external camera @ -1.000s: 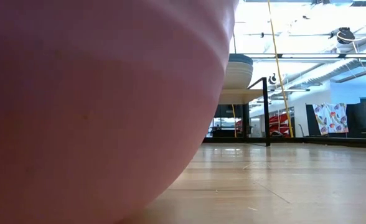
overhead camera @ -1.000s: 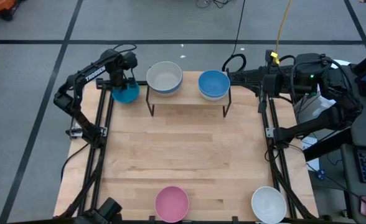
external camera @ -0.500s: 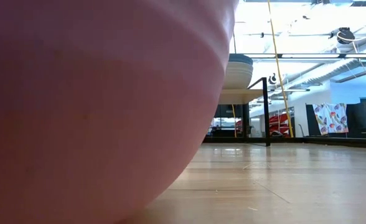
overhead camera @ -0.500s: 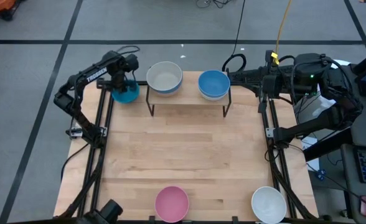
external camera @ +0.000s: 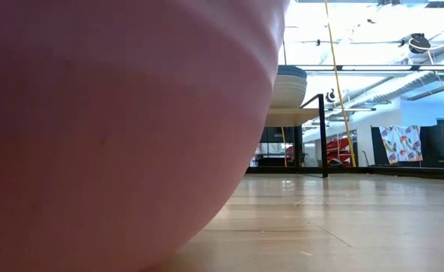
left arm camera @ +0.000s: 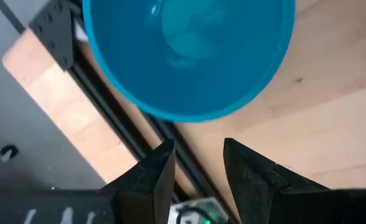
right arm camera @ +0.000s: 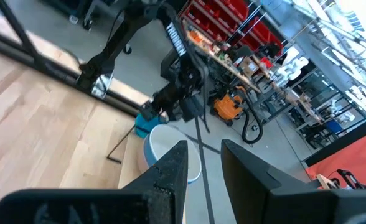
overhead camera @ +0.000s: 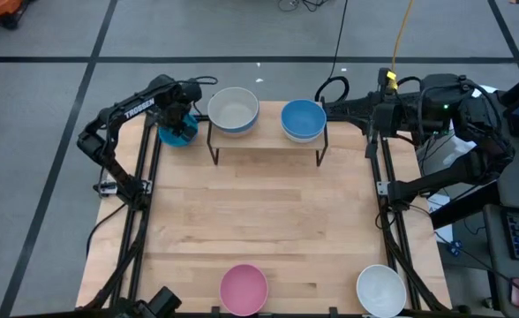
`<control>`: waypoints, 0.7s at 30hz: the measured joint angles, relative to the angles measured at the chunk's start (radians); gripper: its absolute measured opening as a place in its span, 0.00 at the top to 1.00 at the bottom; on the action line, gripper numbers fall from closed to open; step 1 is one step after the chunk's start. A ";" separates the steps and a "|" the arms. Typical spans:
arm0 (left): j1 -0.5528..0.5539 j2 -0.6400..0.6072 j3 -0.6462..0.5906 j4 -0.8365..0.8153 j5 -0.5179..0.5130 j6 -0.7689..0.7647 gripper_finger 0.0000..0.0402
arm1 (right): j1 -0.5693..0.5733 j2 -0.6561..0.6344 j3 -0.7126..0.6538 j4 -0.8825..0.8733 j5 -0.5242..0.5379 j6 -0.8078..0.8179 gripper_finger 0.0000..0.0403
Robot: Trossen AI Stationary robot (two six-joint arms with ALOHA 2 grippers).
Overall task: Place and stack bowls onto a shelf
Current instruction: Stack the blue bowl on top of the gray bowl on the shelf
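Observation:
A teal bowl [overhead camera: 176, 134] sits upright on the table's far left corner, beside the shelf [overhead camera: 267, 141]. My left gripper [overhead camera: 183, 122] points down over it and is open. In the left wrist view its fingers [left arm camera: 198, 152] stand just short of the teal bowl's rim [left arm camera: 189, 117] without touching. On the shelf stand a grey-white bowl [overhead camera: 233, 109] and a blue bowl [overhead camera: 303, 118]. My right gripper [right arm camera: 205, 158] hangs high at the far right, pointing level toward the shelf, open and empty.
A pink bowl [overhead camera: 244, 289] and a white bowl [overhead camera: 380, 290] stand at the table's near edge. The pink bowl [external camera: 116, 128] fills most of the low view. Bare wood [overhead camera: 259, 212] lies between the shelf and these bowls. Black frame rails [overhead camera: 145, 203] run along both sides.
My left gripper has rolled about its own pointing line above the teal bowl, staying open and nearly in place. The teal bowl has not moved.

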 joint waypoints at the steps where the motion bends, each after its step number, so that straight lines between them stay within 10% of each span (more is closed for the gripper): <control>1: 0.000 0.000 0.000 0.014 0.000 0.003 0.64 | 0.000 0.000 0.000 0.009 0.000 0.004 0.78; 21: 0.000 -0.002 -0.127 0.004 0.016 0.374 0.64 | 0.000 0.000 0.000 0.019 0.000 0.009 0.78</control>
